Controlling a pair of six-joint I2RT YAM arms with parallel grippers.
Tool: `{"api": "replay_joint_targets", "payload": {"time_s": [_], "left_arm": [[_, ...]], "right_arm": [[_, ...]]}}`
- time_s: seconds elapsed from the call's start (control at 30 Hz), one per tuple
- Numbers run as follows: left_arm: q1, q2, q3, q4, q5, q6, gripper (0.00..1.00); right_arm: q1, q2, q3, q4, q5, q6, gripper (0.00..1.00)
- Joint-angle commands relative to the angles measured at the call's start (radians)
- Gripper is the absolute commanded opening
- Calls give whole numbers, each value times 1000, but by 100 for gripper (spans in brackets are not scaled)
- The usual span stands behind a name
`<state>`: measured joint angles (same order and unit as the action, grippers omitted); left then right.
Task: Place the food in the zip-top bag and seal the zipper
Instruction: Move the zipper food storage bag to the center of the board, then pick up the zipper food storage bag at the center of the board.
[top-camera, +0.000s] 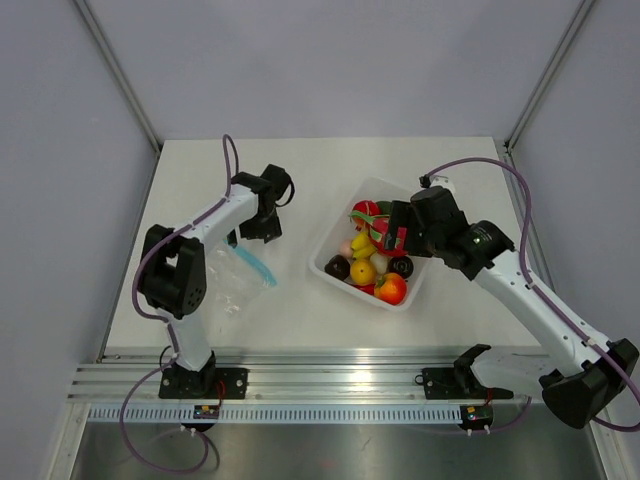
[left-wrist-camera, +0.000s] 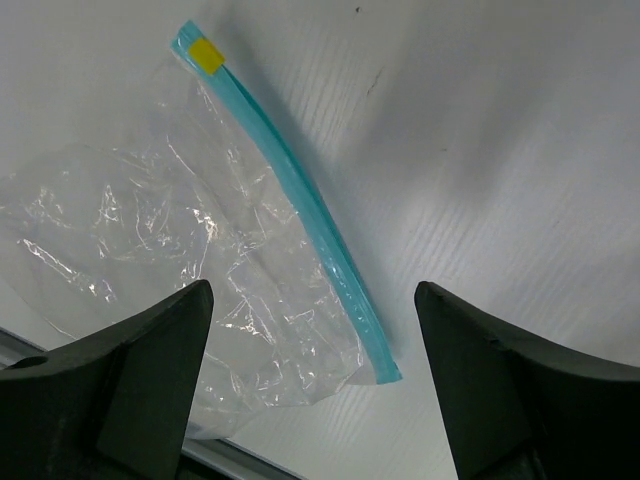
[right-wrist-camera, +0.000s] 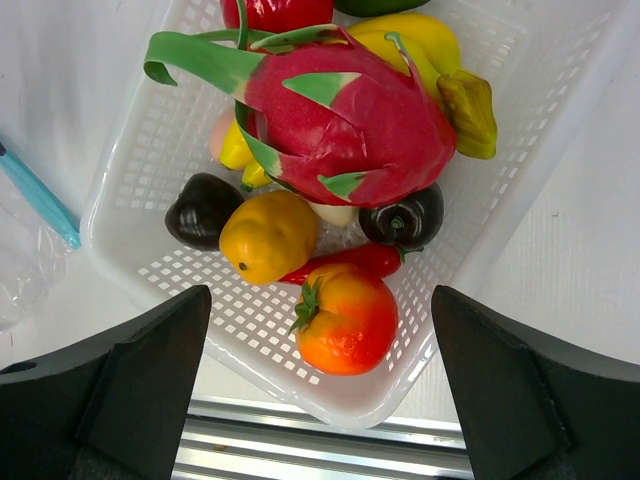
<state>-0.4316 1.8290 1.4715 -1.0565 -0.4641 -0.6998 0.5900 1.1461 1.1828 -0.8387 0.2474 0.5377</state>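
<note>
None of the food (right-wrist-camera: 345, 120) is in the zip-top bag (left-wrist-camera: 170, 230) yet; every piece lies in the white tray (right-wrist-camera: 130, 170), right of the table's (top-camera: 330, 160) middle. The bag lies empty near the left edge, its zipper (left-wrist-camera: 308, 210) untouched. The left gripper (left-wrist-camera: 312, 300) hovers wide over the bag and the right gripper (right-wrist-camera: 320, 300) wide over the tray, both holding nothing. Filling and sealing remain.

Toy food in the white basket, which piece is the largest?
The pink dragon fruit with green-tipped flaps, lying on top of the pile; every other piece in the basket is clearly smaller and smooth-skinned.
</note>
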Motion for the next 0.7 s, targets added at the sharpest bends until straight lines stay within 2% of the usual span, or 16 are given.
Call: {"api": "replay_joint_targets", "payload": {"time_s": [0.0, 0.43, 0.57, 0.67], "left_arm": [[-21, 28, -14, -69, -100, -121, 82], [-42, 58, -177, 29, -96, -165, 77], [-52, 39, -186, 55, -80, -150, 77], [-64, 7, -191, 72, -77, -147, 81]], "right_arm": [[2, -6, -18, 7, -17, 18, 99], [2, -23, -43, 16, -42, 30, 99], [2, -43, -49, 7, -37, 39, 100], [1, -52, -52, 1, -34, 41, 99]]}}
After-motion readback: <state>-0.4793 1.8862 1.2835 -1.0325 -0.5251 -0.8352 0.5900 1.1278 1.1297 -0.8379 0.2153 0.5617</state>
